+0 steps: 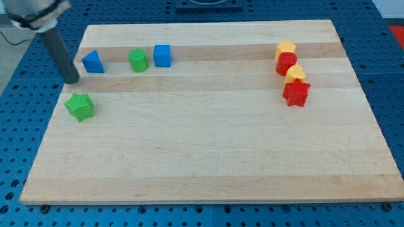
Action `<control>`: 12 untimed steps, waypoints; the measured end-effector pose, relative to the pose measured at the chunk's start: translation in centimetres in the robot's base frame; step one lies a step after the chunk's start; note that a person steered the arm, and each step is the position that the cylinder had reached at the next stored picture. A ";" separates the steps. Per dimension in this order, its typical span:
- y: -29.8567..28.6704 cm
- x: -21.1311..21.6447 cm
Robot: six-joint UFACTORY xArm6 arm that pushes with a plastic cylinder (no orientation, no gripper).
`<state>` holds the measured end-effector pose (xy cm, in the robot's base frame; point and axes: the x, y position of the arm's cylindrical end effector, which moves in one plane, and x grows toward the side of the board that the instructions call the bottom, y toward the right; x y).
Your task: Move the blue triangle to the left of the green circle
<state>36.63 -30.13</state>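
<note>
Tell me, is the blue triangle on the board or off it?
On. The blue triangle sits on the board near its top-left corner, left of the green circle; my tip is beside it.

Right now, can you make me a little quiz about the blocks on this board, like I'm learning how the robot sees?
1. True or false: the blue triangle sits on the view's left of the green circle.
2. Which block lies nearest my tip? A) red star B) green star C) blue cube
3. Fill in: the four blocks clustered at the view's right are red and ______.

Key:
1. True.
2. B, the green star lies just below my tip; the blue cube and red star are farther.
3. Yellow.
</note>
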 end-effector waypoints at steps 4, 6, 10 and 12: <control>4.3 -4.4; 5.6 -6.3; 1.9 1.0; 4.0 -0.9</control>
<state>35.77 -26.10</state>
